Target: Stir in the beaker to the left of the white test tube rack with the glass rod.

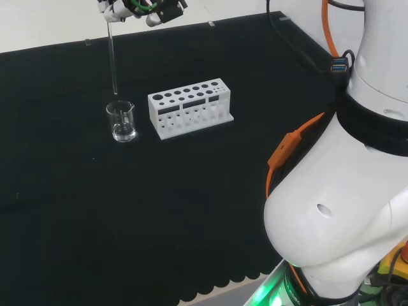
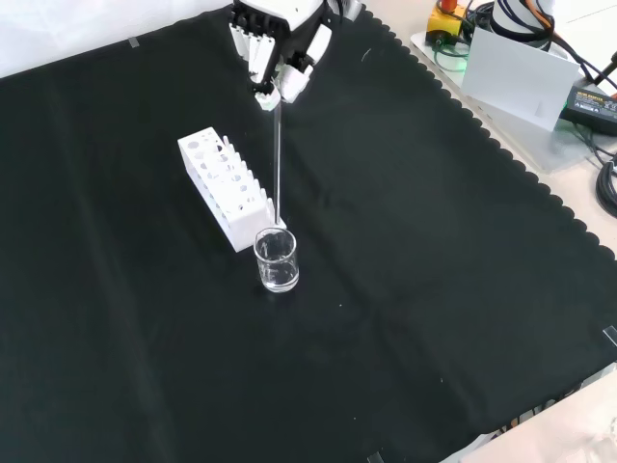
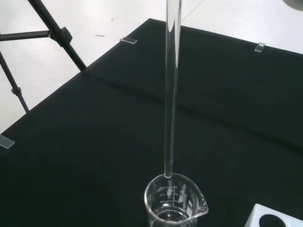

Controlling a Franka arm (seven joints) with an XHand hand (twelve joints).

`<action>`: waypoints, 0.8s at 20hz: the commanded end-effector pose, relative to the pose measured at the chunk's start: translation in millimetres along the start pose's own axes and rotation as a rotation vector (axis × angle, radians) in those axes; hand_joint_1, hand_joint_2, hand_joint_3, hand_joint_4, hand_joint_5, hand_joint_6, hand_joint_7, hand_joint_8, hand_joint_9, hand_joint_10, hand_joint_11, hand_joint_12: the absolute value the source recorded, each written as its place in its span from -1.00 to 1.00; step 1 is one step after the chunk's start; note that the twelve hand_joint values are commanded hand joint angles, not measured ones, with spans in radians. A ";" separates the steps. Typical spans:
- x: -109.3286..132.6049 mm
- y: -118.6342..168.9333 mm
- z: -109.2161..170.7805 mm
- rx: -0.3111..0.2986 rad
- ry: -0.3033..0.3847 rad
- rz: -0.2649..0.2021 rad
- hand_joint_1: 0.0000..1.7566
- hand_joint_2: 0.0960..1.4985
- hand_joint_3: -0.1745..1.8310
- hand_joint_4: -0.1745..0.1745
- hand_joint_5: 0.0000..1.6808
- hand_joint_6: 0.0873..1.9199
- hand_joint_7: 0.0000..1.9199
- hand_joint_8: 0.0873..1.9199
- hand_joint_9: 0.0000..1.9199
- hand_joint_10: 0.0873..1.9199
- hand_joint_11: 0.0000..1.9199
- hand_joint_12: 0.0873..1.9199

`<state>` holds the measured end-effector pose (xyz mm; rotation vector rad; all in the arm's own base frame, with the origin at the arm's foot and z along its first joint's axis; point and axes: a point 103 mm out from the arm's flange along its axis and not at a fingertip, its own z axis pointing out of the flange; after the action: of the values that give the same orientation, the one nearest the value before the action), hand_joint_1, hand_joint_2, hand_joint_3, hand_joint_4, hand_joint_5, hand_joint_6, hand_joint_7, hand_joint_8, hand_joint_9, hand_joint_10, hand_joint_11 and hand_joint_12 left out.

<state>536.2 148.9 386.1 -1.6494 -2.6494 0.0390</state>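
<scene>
Black-clothed worktop (image 2: pixel 434 318): beside the white test tube rack (image 1: pixel 190 107), the hand (image 2: pixel 280 43), fingers pinching the glass rod (image 2: pixel 278 154) upright, hovers its tip just above the beaker (image 2: pixel 277 260); stirring apparently not begun.

Straight below my hand (image 2: pixel 280 53) the rod (image 2: pixel 277 159) hangs over the beaker (image 2: pixel 277 260), whose mouth is unblocked. The rack (image 2: pixel 224 191) stands just beside the beaker; elsewhere around it I see bare cloth (image 2: pixel 434 289).
</scene>
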 end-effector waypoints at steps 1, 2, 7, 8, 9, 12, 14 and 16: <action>1.8 -2.4 3.0 -0.007 0.005 -0.008 0.35 0.51 -1.00 -1.00 0.29 -0.12 0.61 -0.28 0.81 -0.46 0.75 -0.11; 1.4 -2.4 3.2 -0.006 0.005 -0.008 0.35 0.51 -1.00 -1.00 0.29 -0.12 0.61 -0.28 0.81 -0.46 0.75 -0.11; -2.4 4.7 8.3 0.019 0.016 -0.001 0.35 0.50 -1.00 -1.00 0.29 -0.12 0.61 -0.28 0.81 -0.46 0.75 -0.11; -5.5 6.5 10.5 0.019 0.020 -0.002 0.35 0.50 -1.00 -1.00 0.29 -0.12 0.61 -0.28 0.81 -0.46 0.75 -0.11; -8.2 7.9 11.9 0.018 0.018 0.000 0.35 0.50 -1.00 -1.00 0.29 -0.12 0.61 -0.28 0.81 -0.46 0.75 -0.11; -11.7 5.5 11.8 -0.001 0.012 0.001 0.35 0.50 -1.00 -1.00 0.29 -0.12 0.61 -0.28 0.81 -0.46 0.75 -0.11; -14.5 10.2 10.8 0.010 0.023 0.000 0.35 0.50 -1.00 -1.00 0.29 -0.12 0.61 -0.28 0.81 -0.46 0.75 -0.11; -17.4 10.0 10.5 0.003 0.026 0.002 0.35 0.50 -1.00 -1.00 0.29 -0.12 0.61 -0.28 0.81 -0.46 0.75 -0.10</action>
<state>516.5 212.6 383.2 -1.4748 -2.7390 0.0302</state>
